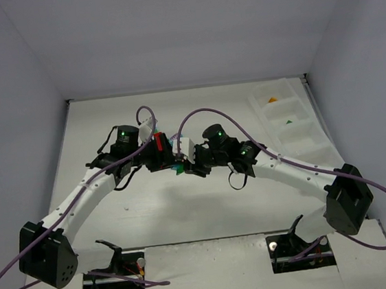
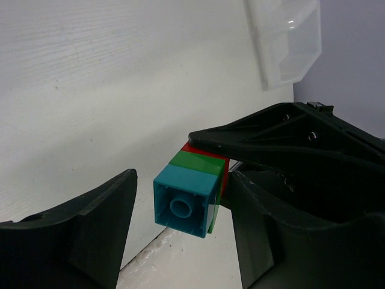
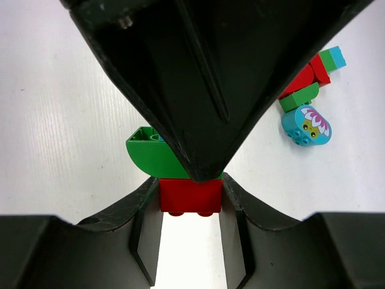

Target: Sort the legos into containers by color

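My right gripper point(image 3: 190, 198) is clamped on the red brick point(image 3: 190, 194), one finger pressed to each side of it; this brick serves as the landmark here. Joined to the red brick is a green brick point(image 3: 150, 155), and beyond that a teal brick point(image 2: 183, 201), the three forming one short stack held above the table point(image 1: 176, 112). My left gripper point(image 2: 180, 208) straddles the teal end of the stack with its jaws apart: one finger point(image 2: 96, 229) stands clear of the teal brick, so this side grips nothing. On the table near the red brick, off to one side, lie a loose cluster of red, green and teal bricks point(image 3: 313, 75) and a round teal brick with a flower print point(image 3: 307, 125). The tray point(image 1: 303, 136) lies well apart from the red brick, to its right, with an orange piece point(image 1: 271, 99) and a green piece point(image 1: 288, 121) in separate compartments.
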Controlling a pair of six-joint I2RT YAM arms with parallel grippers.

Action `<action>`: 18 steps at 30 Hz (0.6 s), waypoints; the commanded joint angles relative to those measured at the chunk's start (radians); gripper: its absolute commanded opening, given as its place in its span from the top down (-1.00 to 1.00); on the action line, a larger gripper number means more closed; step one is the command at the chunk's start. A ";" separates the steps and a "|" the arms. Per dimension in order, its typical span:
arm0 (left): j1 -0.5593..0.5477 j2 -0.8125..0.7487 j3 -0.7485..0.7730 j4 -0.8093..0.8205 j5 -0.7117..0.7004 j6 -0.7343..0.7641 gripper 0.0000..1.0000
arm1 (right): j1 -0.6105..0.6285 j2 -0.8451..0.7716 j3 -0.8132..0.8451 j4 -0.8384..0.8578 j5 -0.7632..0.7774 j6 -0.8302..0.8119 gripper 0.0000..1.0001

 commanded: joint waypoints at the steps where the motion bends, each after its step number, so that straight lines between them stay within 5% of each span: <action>1: -0.003 0.006 0.053 0.080 0.056 -0.017 -0.12 | 0.008 -0.050 0.005 0.078 0.003 0.009 1.00; 6: -0.003 0.011 0.050 0.080 0.072 -0.006 -0.11 | 0.010 -0.047 0.003 0.079 0.006 0.009 1.00; 18: -0.003 0.009 0.057 0.068 0.089 0.000 1.00 | 0.008 -0.051 -0.029 0.090 0.035 -0.011 1.00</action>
